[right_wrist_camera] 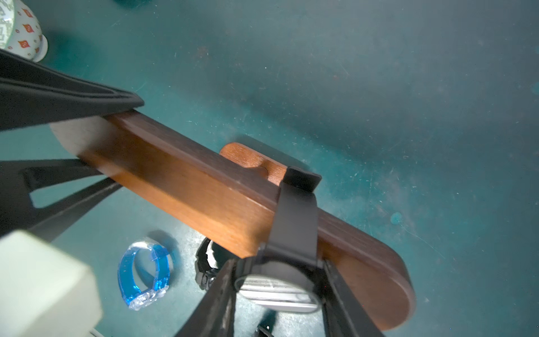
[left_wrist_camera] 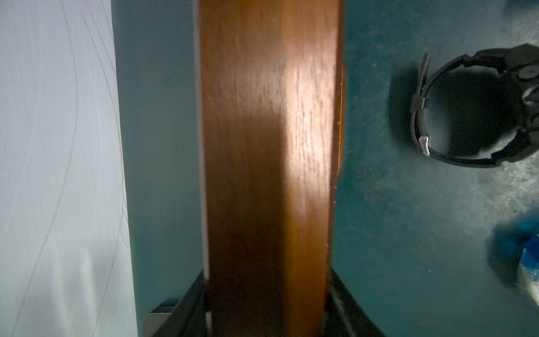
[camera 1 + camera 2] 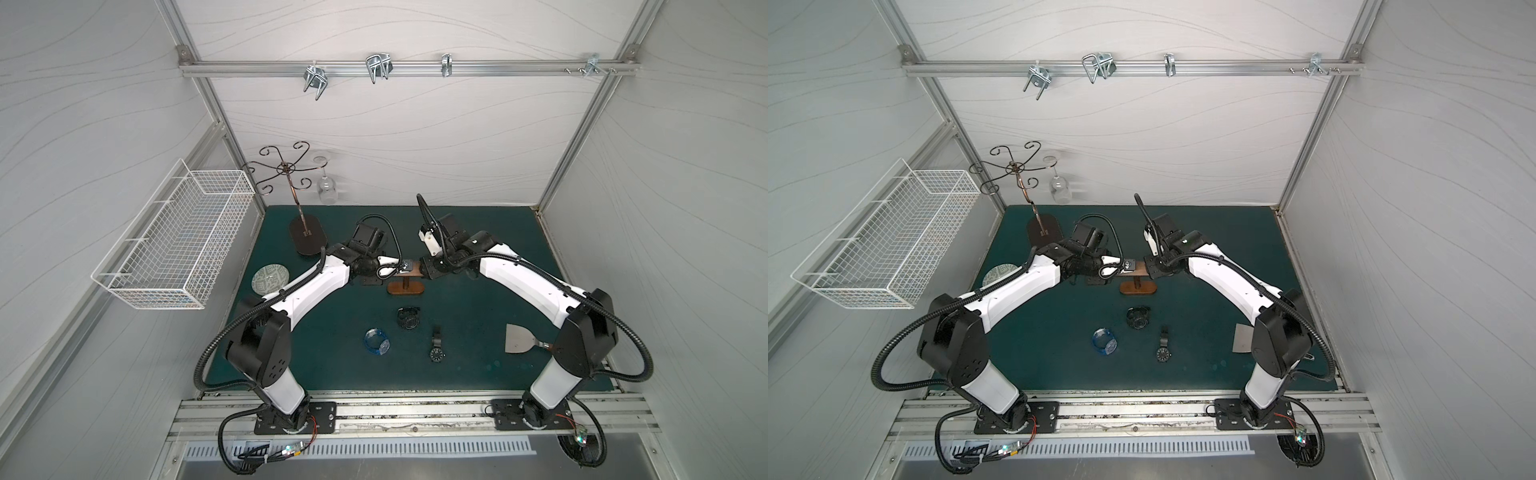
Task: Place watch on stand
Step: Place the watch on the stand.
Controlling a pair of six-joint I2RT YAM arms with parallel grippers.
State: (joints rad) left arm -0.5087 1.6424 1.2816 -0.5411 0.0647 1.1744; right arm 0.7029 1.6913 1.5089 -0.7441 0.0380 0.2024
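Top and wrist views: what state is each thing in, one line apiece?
stand: upright on mat, crossbar clamped by left gripper
watch: strap looped over crossbar, case gripped by right gripper
chunky black watch: on mat, strap closed in a loop
blue watch: on mat, strap curled
slim black watch: lying flat on mat
wine glass: hanging upside down from rack

Green mat (image 3: 332,365): wooden stand (image 3: 405,289), rack (image 3: 308,241), patterned dish (image 3: 272,279), scraper (image 3: 521,338), blue watch (image 3: 377,341), chunky black watch (image 3: 408,318), slim black watch (image 3: 436,348).
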